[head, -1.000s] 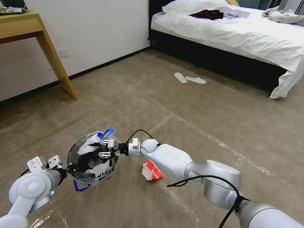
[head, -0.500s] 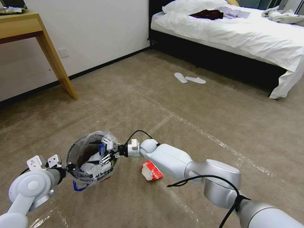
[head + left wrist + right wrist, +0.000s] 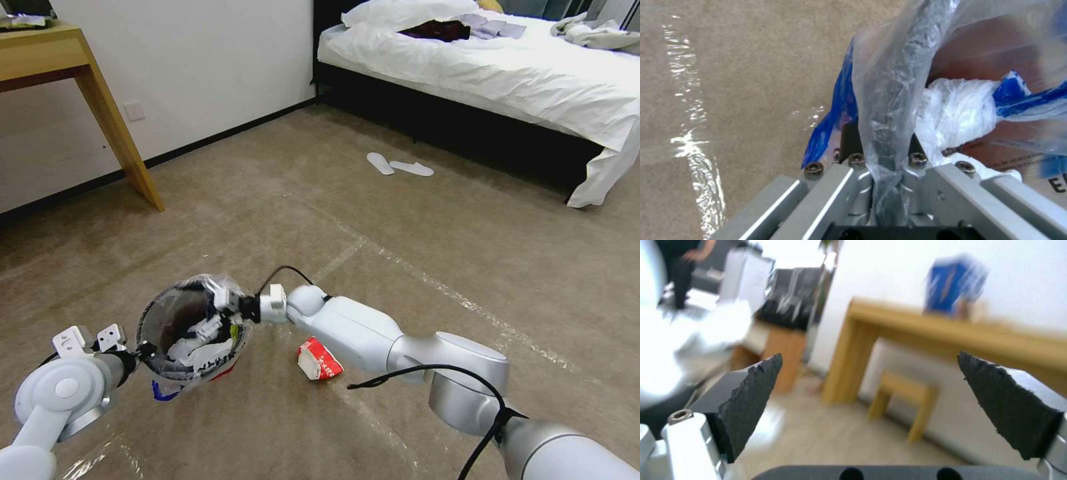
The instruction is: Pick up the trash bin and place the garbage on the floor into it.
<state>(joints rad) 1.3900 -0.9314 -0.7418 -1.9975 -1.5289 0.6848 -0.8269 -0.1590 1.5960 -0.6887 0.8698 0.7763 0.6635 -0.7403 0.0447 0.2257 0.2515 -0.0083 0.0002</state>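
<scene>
Low at the left of the head view, the small round red trash bin [image 3: 190, 333] with its crinkled clear plastic liner hangs tilted above the beige-brown carpeted floor [image 3: 280, 200], its mouth turned up toward the camera. Most of its red wall is hidden behind the liner and the dark inside; only a red sliver shows at the lower edge, beside a scrap of blue. Inside lie crumpled white tissues [image 3: 193, 350] and a bit of yellow-green; what sits deeper is too dark to make out.

The left pincer [image 3: 884, 156] is closed on the bin's rim and liner, with plastic bunched between its fingers in the left wrist view; white tissue and blue-printed plastic lie just past it.

The right pincer [image 3: 215, 308] is raised clear above the bin's mouth. In the right wrist view its two black pads [image 3: 751, 396] stand wide apart with nothing between them, and the room behind them is blurred.

Beneath the right forearm, a red-and-white paper carton [image 3: 319, 360] lies on the carpet just beside the bin. Shiny clear tape lines [image 3: 427, 280] cross the floor. Farther off, two flat white slippers [image 3: 399, 165] lie near a white-sheeted bed [image 3: 520, 73], and a wooden worktop [image 3: 40, 57] is cut off at the upper left.
</scene>
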